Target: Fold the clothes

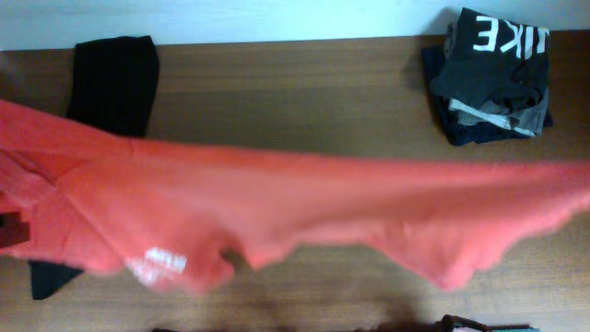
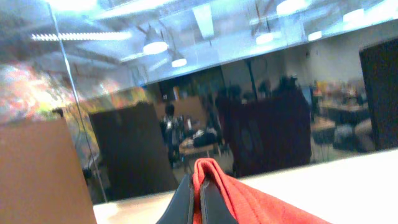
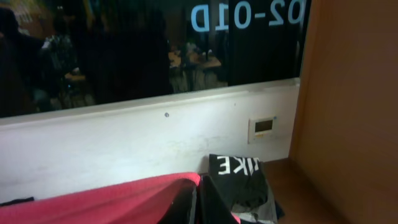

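One red-orange T-shirt (image 1: 304,198) spans the middle of the overhead frame from left edge to right edge, apparently lifted off the worktop (image 1: 295,83). The left end effector (image 2: 200,199) is pinched closed on red cloth. The right end effector (image 3: 198,204) is also closed, with red cloth at its fingers. The fabric looks light, soft and saggy between the holds, so best gripped at hems or corners. One black garment (image 1: 115,83) upper left, one folded stack (image 1: 493,78) upper right.

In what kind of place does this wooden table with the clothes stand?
Probably an office or lab workspace, not a home. Behind a glass wall there are cluttered desks under ceiling lamps. In the right wrist view, a printed room code shows on dark glass.
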`<control>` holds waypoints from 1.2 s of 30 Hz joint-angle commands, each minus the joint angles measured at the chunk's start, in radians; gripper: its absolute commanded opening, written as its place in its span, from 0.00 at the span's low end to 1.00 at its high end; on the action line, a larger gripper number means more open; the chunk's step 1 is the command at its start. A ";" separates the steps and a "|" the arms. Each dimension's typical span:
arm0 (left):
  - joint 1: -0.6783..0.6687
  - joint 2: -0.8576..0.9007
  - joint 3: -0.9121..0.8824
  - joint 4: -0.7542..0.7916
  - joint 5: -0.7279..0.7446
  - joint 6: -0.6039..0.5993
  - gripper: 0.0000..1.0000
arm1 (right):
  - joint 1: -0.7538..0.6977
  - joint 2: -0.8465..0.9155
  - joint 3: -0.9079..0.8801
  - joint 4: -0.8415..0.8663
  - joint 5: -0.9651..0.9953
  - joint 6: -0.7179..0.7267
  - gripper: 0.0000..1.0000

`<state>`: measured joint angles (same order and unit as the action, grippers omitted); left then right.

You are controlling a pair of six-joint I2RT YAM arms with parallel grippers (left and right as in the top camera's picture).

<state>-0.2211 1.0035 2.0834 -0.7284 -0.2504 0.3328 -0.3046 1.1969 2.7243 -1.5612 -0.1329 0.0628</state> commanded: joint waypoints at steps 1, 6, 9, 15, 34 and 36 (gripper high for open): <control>0.008 0.037 -0.002 -0.032 -0.007 0.024 0.01 | -0.010 0.031 -0.027 -0.031 0.003 -0.007 0.04; 0.008 0.130 -0.005 -0.082 -0.007 0.023 0.00 | -0.010 0.079 -0.129 -0.063 -0.043 -0.008 0.04; 0.008 0.209 -0.005 -0.111 -0.007 0.023 0.01 | -0.010 0.121 -0.206 -0.061 -0.092 -0.044 0.04; 0.008 0.408 -0.005 -0.188 -0.008 0.023 0.01 | -0.010 0.262 -0.359 -0.054 -0.153 -0.101 0.04; 0.052 1.041 -0.005 -0.045 0.000 0.020 0.01 | 0.208 0.871 -0.666 0.586 -0.184 -0.093 0.04; 0.068 1.095 -0.005 0.035 0.012 0.020 0.01 | 0.213 0.917 -0.666 0.661 -0.171 -0.066 0.04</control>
<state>-0.1825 2.0415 2.0758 -0.7559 -0.2497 0.3447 -0.1009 2.0693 2.0579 -0.9569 -0.3161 -0.0479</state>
